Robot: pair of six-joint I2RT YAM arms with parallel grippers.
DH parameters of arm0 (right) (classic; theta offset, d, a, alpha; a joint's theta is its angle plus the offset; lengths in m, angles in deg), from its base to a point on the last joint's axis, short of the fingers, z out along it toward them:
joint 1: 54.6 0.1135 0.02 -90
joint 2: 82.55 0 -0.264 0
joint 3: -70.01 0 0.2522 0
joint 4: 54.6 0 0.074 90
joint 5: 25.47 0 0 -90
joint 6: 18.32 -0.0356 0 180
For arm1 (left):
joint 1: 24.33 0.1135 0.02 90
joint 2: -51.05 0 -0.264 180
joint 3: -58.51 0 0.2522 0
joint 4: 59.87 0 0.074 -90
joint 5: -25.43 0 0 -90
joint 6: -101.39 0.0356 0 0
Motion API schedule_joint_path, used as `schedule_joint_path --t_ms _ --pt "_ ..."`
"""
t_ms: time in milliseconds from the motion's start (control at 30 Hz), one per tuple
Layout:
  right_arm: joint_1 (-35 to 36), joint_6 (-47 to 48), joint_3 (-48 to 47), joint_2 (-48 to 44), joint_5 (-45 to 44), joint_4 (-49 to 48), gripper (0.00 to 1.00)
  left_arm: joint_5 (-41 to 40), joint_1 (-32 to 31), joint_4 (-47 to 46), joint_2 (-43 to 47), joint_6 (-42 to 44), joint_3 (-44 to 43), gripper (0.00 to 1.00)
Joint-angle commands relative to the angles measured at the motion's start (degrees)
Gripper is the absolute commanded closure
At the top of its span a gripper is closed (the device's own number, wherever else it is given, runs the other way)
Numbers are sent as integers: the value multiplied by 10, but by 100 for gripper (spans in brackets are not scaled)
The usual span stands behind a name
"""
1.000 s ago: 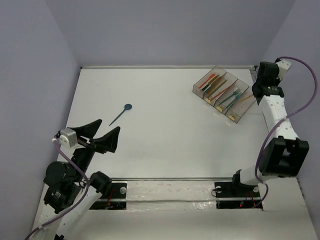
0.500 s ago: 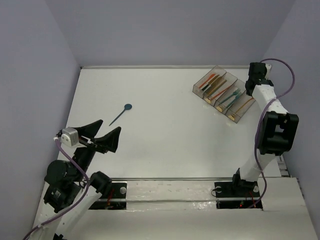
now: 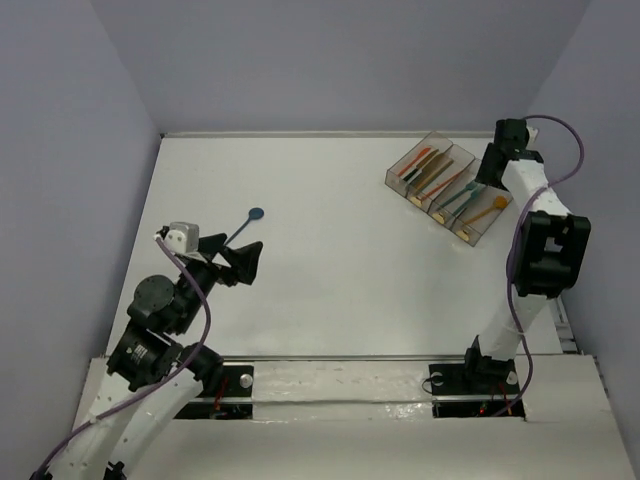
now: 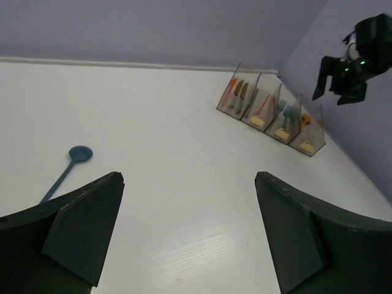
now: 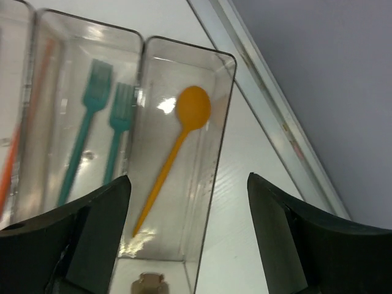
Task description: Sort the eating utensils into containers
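Left wrist, unlike right: teal spoon on table

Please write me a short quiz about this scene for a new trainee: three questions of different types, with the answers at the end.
1. True or false: the orange plastic spoon shares a compartment with the two teal plastic forks.
2. Which utensil lies loose on the white table? A) teal plastic spoon B) red chopstick C) yellow-and-black knife
3. Is the right gripper open or shut?
Key: 1 false, they lie in neighbouring compartments of the smoky-clear plastic bins. 2 A. 3 open, holding nothing.
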Motion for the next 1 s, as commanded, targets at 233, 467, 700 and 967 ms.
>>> schedule_joint_path --t_ms 233,467,700,967 --pt "237 -143 315 -379 243 -306 14 5 91 4 -227 -4 -29 31" --pt "313 -201 492 -518 378 -410 17 -68 118 14 -362 30 -65 35" --pt "337 -212 551 -534 469 -462 29 -80 129 -19 -552 97 -144 46" --pt "337 -206 541 -573 482 -445 33 -62 176 -90 -695 172 -166 47"
